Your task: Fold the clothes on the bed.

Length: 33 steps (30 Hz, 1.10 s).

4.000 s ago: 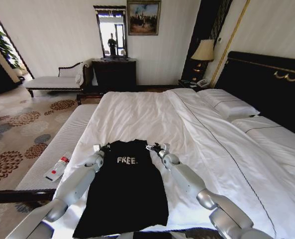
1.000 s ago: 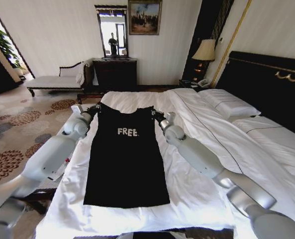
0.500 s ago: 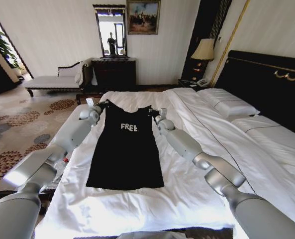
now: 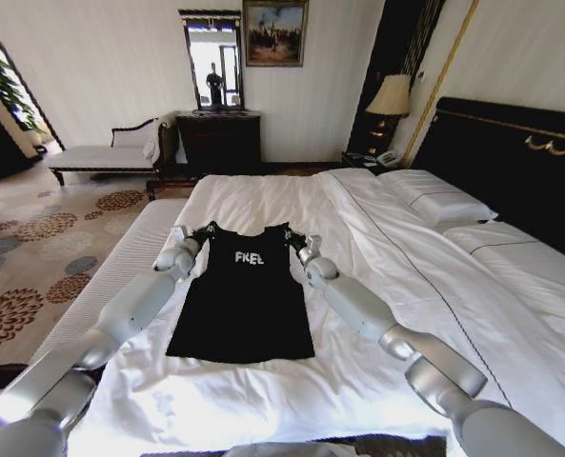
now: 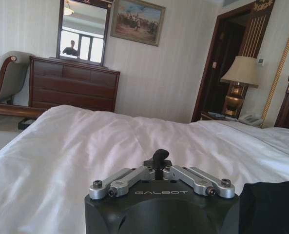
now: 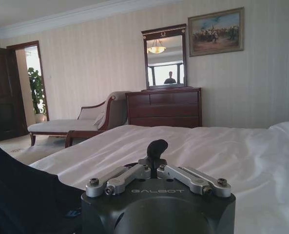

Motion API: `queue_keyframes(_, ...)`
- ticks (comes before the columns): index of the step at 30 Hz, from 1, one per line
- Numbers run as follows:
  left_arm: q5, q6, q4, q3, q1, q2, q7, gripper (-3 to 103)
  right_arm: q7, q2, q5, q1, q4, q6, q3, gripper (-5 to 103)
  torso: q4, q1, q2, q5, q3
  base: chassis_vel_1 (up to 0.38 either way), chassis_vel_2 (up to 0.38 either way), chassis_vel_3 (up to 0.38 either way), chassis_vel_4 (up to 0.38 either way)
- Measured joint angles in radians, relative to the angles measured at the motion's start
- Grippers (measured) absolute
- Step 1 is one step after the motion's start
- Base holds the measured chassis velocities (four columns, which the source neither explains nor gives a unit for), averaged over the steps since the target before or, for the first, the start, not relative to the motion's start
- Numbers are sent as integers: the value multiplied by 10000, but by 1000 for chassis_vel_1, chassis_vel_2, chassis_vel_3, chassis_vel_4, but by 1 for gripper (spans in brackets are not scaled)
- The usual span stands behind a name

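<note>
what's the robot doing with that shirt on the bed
Both arms reach out over the white bed. The left claw and the right claw are at the two shoulders of the black T-shirt, which lies flat, spread lengthwise, "FREE" print up. No fold is visible yet.

Open white bed (image 4: 263,195) surface at 12 o'clock beyond black T-shirt (image 4: 244,300); no obstruction there. Bare sheet at 6 o'clock below hem. Pillows (image 4: 439,200) and headboard (image 4: 511,162) bound 2 to 3 o'clock. Grey bench (image 4: 120,262) flanks mattress edge at 9 o'clock. Dresser (image 4: 218,141) well clear at 12.
</note>
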Motion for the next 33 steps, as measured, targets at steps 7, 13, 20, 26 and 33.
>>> queue_keyframes(7, 771, -216, -2329, -1713, 3643, 801, -52, 2, 128, -878, -1448, -2496, 2166, 408, 573, 1, -2, -2, 0, 3, -1, 0, 0, 0, 0)
queue_keyframes(13, 1247, -637, -3584, -2658, 5497, 958, -17, 2, 163, -1372, -2068, -4210, 3398, 560, 1011, 1, -3, -2, 3, 1, 0, 0, 0, 0, 0)
queue_keyframes(20, 1607, -846, -4669, -3966, 7844, 746, 230, 2, 112, -1687, -3085, -6320, 4508, 852, 1856, 1, -5, 0, 3, 2, 0, 0, 0, 0, 0)
queue_keyframes(26, 1782, -1110, -4749, -4814, 9236, 685, 536, 2, 47, -1662, -3522, -7060, 4709, 990, 2156, 1, -2, 0, 3, 3, 1, 0, 0, 0, 0)
queue_keyframes(33, 1737, -1287, -5075, -5443, 10369, 447, 732, 2, -7, -1614, -4033, -7774, 4827, 1121, 2238, 1, -2, 2, 1, 1, 2, 0, 0, 0, 0)
